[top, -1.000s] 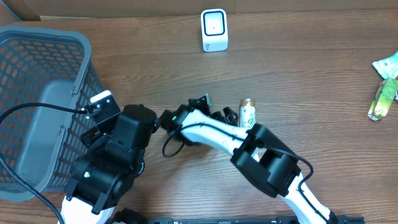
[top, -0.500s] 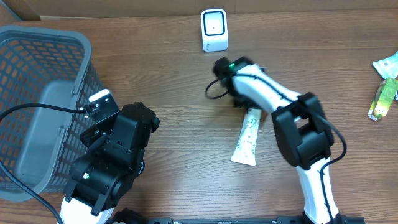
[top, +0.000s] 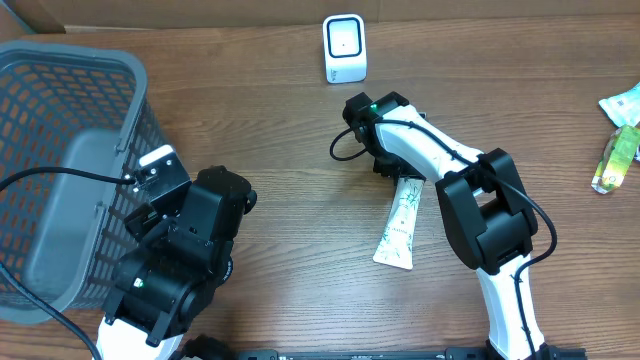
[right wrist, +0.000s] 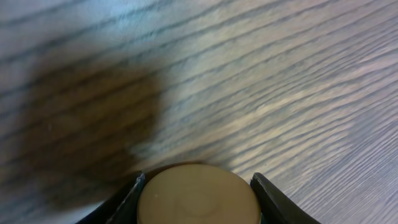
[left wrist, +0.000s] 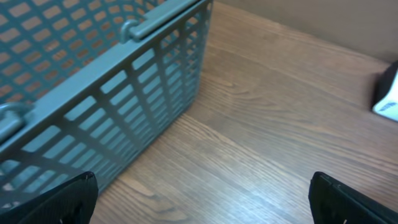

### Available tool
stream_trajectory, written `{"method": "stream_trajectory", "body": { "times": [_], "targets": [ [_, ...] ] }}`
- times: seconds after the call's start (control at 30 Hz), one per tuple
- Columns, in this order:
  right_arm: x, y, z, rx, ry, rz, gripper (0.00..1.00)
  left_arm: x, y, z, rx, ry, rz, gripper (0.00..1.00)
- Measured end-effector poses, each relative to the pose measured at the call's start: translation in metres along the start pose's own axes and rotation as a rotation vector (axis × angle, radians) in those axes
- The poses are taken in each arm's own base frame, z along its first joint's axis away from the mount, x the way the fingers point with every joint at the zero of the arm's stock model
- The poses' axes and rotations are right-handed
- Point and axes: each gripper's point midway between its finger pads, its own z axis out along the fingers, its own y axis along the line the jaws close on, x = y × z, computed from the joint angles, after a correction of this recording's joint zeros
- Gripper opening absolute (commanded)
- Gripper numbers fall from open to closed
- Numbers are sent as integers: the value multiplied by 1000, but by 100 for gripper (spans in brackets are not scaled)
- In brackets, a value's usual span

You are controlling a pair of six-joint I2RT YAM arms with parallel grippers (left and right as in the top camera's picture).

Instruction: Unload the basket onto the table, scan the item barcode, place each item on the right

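Brown wood grain covers the bench (top: 250, 120); at its left stands a blue-grey plastic mesh basket (top: 60, 100), its pale floor showing. Mid-bench lies a white plastic tube with a tan round cap (top: 400, 225), below a white boxy scanner (top: 345, 48). Only the right wrist view shows the right pincer (right wrist: 198, 199) narrowed against that cap's sides. The left wrist view shows the left pincer (left wrist: 202, 199) wide beside the basket. Green packets (top: 620, 150) lie far right.
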Motion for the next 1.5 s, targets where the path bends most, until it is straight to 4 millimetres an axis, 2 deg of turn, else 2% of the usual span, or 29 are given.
{"method": "stream_trajectory", "body": {
  "times": [0.2,0.3,0.37,0.47,0.5,0.67,0.73,0.83,0.97,1.13,1.2,1.27,1.5],
  "targets": [
    [21,22,-11,-165,134,-160,31,-4,5,-1,-22,-22,-3,100],
    [36,42,-28,-327,202,-265,31,-7,9,-5,-17,-38,-18,99],
    [44,56,-45,-461,229,-343,31,-9,12,-8,-11,-49,-30,100],
    [49,70,-87,-691,212,-465,33,-11,15,-12,-4,-61,-43,99],
    [49,73,-108,-794,184,-511,34,-11,16,-12,-3,-62,-45,100],
    [42,66,-202,-1236,24,-686,34,-11,17,-13,-6,-64,-43,100],
    [45,61,-226,-1392,-22,-762,34,-10,18,-13,-11,-59,-37,100],
    [49,56,-247,-1571,-104,-879,34,-7,21,-12,-21,-48,-23,99],
    [62,55,-252,-1690,-198,-1004,34,-4,24,-12,-33,-38,-8,100],
    [78,59,-226,-1700,-296,-1143,34,-4,24,-12,-34,-39,-15,100],
    [81,63,-214,-1685,-347,-1188,34,-4,24,-12,-33,-40,-18,100],
    [81,66,-211,-1706,-381,-1199,34,-4,24,-12,-33,-40,-19,99],
    [77,73,-213,-1755,-516,-1238,34,-4,23,-12,-28,-35,-20,99]
  ]
}}
